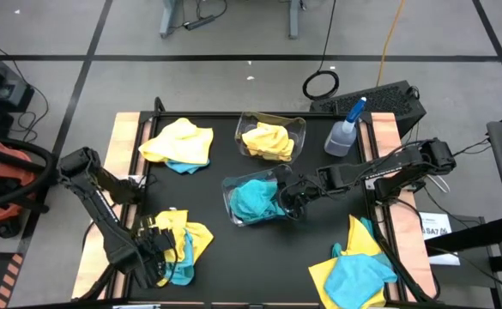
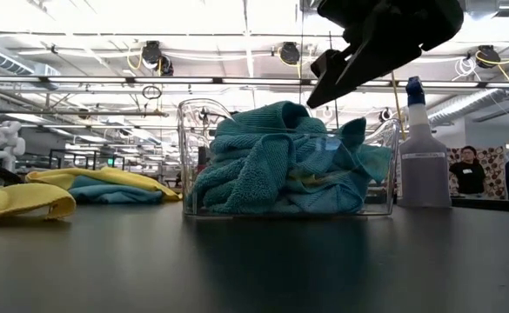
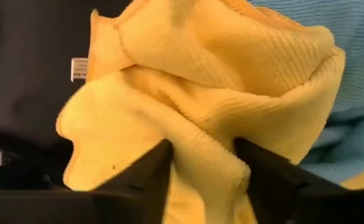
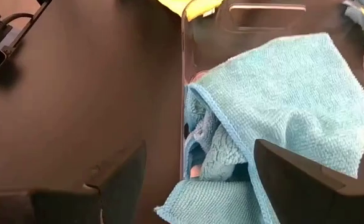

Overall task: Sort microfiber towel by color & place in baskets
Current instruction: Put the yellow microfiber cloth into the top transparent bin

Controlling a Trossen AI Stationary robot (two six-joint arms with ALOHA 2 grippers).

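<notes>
**Pinching a yellow one while the blue tub fills up**

Starting at the left gripper: its two dark fingers sit on either side of a bunched fold of a yellow towel, closing in on it, so I'd call that a pinch. In the high view it's down at the near-left corner of the table, on a mixed yellow-and-turquoise heap. My guess is it grabs a raised fold because that peels one cloth off the pile without dragging the blue one under it.

The right gripper hangs just over the near basket with its fingers spread wide and nothing between them. That basket is stuffed with turquoise towels, mounded above the rim. Looks like a spot for dropping blues.

The far basket holds yellow towels only, so the color split reads clearly. Two more loose piles wait: one at the far left, mostly yellow with some blue peeking out, and one at the near right, yellow under turquoise.

The cloths look soft and waffle-textured, with stitched edges and a small white tag. A spray bottle stands beside the yellow basket.
</notes>
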